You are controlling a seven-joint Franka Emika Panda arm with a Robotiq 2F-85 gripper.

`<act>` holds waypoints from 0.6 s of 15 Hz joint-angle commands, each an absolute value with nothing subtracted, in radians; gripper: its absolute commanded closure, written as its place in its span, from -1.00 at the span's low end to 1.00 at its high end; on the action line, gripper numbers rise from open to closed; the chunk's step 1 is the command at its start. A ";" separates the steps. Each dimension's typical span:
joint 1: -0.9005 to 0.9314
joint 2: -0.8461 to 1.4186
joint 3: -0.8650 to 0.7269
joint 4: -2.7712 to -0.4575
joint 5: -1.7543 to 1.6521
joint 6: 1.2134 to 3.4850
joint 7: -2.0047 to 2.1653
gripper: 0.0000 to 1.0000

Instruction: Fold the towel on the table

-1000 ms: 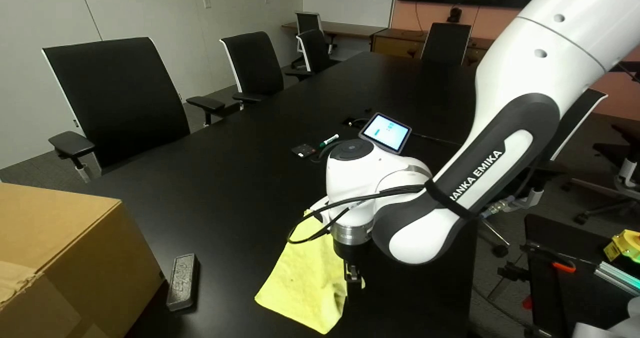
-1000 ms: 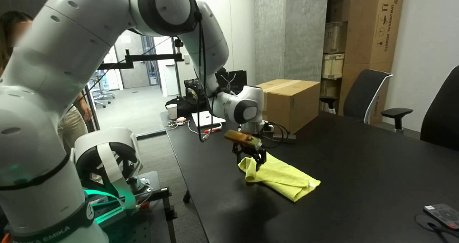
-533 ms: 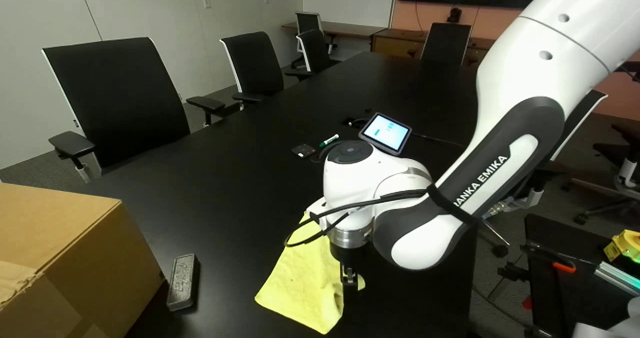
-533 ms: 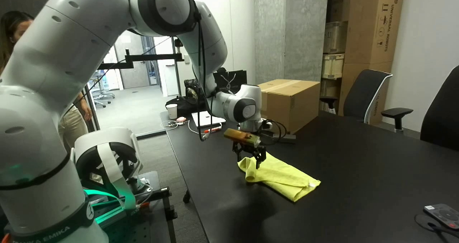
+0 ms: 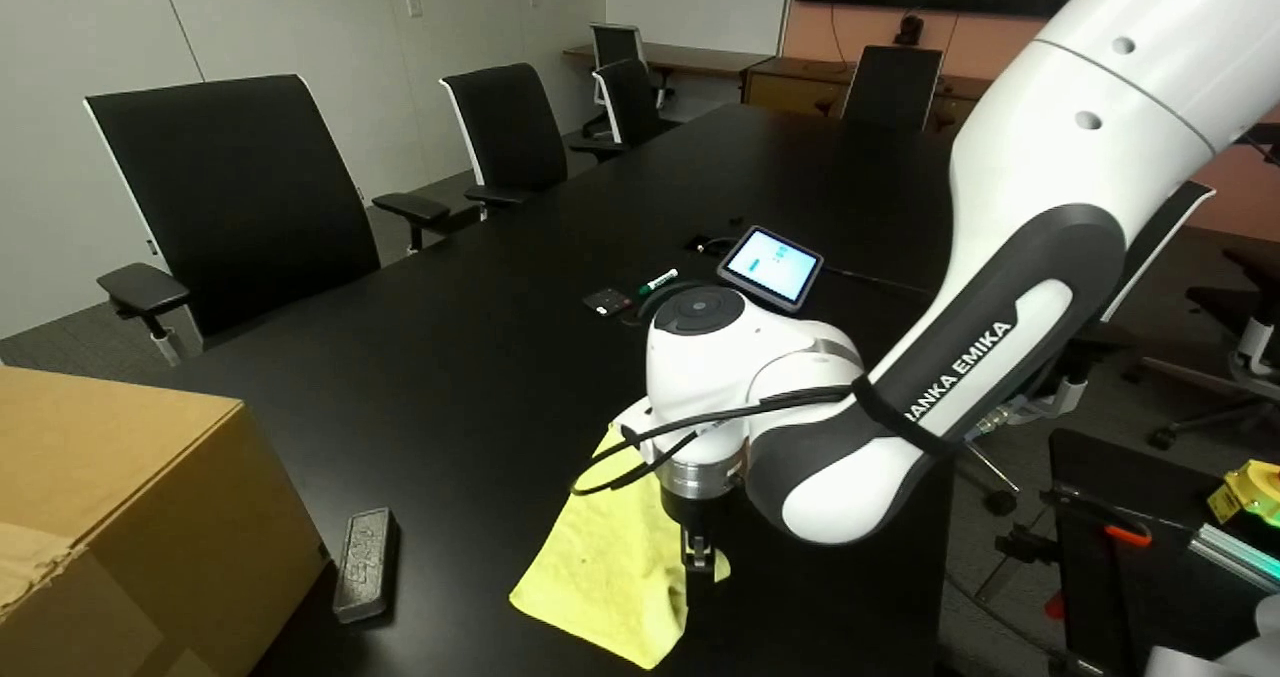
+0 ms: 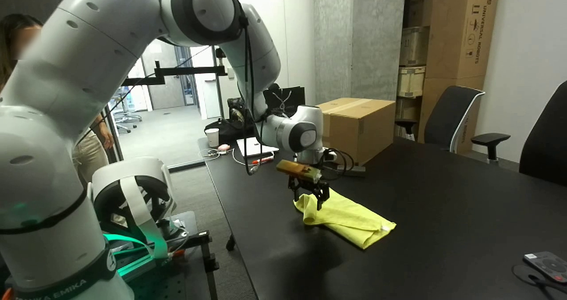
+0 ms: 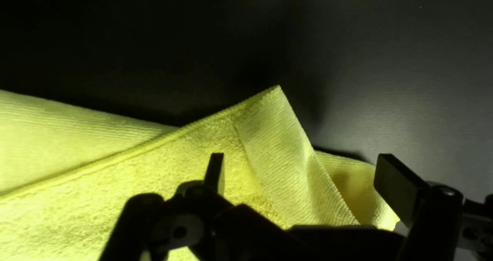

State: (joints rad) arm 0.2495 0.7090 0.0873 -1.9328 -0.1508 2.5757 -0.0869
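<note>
Jaws spread wide and empty, I poise the gripper over the partly folded towel on the table, apparently lining up another fold; next comes lowering and pinching its flap.

towel on table | gripper pointing down over towel | cardboard box apart

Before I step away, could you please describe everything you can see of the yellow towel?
The yellow towel is a thin, soft-looking cloth with fuzzy and finely ribbed areas, a raised hem and apparently a white tag at one end. It lies creased and partly folded on the black conference table, its other end turned back in a loose curl. The open end effector is over that curl; whether it touches is unclear.
</note>
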 commanded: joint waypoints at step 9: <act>0.239 0.780 0.087 -1.862 -0.159 2.569 -0.081 -0.38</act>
State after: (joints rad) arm 0.2453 0.7646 0.0815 -1.8909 -0.1507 2.5754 -0.0869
